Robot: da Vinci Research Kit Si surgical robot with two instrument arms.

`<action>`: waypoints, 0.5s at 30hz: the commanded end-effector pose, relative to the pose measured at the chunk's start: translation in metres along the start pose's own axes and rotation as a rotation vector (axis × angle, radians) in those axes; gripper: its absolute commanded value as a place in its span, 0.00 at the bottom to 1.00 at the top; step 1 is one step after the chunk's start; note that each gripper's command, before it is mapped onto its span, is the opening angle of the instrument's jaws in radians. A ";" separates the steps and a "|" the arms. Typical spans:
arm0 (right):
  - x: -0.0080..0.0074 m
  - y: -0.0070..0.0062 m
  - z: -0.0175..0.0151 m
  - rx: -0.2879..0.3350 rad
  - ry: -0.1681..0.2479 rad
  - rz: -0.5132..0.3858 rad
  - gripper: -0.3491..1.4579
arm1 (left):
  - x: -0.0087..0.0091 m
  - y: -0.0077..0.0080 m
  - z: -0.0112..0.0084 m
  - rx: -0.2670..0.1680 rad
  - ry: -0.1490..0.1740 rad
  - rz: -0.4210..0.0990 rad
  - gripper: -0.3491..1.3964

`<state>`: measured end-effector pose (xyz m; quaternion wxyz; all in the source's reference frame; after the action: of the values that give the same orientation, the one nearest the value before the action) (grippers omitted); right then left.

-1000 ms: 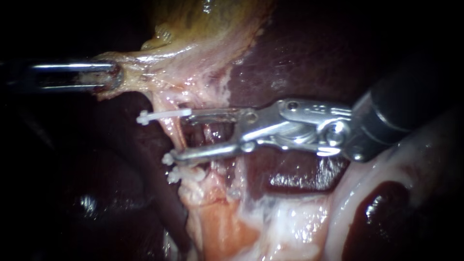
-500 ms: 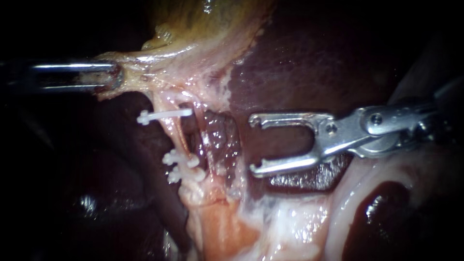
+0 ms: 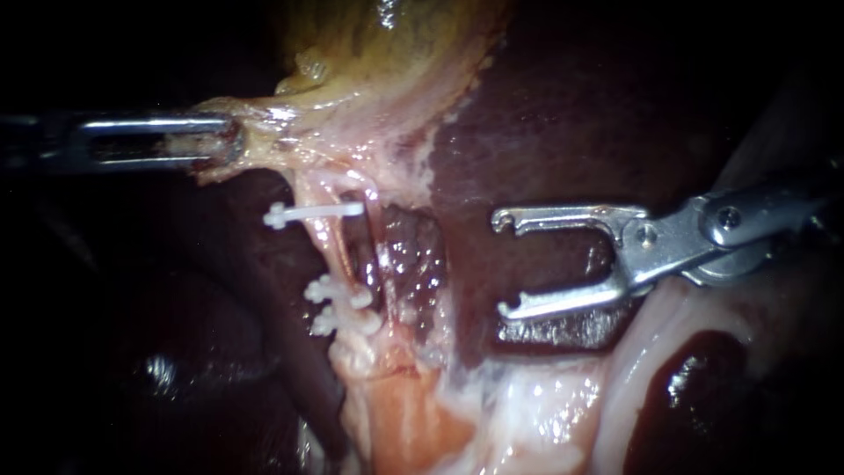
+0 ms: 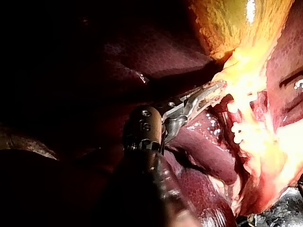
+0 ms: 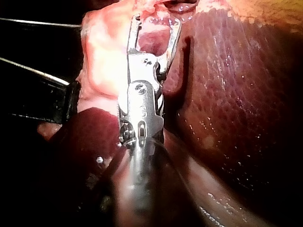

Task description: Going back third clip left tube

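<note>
Three white clips sit on the pale left tube (image 3: 326, 251): one long clip (image 3: 314, 213) higher up and two (image 3: 338, 291) (image 3: 345, 322) close together lower down. My right instrument (image 3: 499, 264) hangs to the right of the tube over the liver (image 3: 571, 114), jaws open with nothing between them. In the right wrist view the right instrument (image 5: 157, 20) shows the same open jaws. My left instrument (image 3: 221, 145) is shut on the pale edge of the gallbladder (image 3: 396, 44) and holds it out to the left. In the left wrist view, my left instrument (image 4: 208, 92) grips that edge beside the clips (image 4: 238, 127).
A second pinkish strand (image 3: 376, 242) runs just right of the clipped tube, with a dark red pit (image 3: 413, 255) beside it. Pale fatty tissue (image 3: 527, 413) lies below. Something dark shows to the left of the right instrument in its wrist view.
My right instrument has drawn back to the right, off the left tube, jaws staying open and empty. The long clip stays on the tube. The left instrument keeps its hold.
</note>
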<state>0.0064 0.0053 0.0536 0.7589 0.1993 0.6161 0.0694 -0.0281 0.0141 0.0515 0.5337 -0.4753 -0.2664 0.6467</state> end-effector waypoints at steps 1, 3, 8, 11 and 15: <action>0.0000 0.0000 -0.0001 0.000 0.000 0.000 0.47 | 0.0000 -0.0001 0.0005 0.003 -0.006 0.001 0.00; 0.0000 0.0000 -0.0001 0.001 0.000 0.000 0.47 | -0.0001 -0.0003 0.0017 0.001 -0.010 0.002 0.00; 0.0000 0.0000 -0.0001 0.001 0.000 0.000 0.47 | -0.0005 -0.0005 0.0034 0.001 -0.019 0.005 0.00; 0.0000 0.0000 -0.0001 0.001 0.000 0.000 0.47 | -0.0006 -0.0006 0.0035 -0.001 -0.020 0.006 0.00; 0.0001 0.0000 0.0001 0.000 0.000 0.000 0.47 | -0.0007 -0.0006 0.0033 -0.002 -0.020 0.006 0.00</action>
<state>0.0065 0.0053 0.0535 0.7587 0.1996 0.6162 0.0693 -0.0308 0.0141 0.0536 0.5289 -0.4698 -0.2707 0.6529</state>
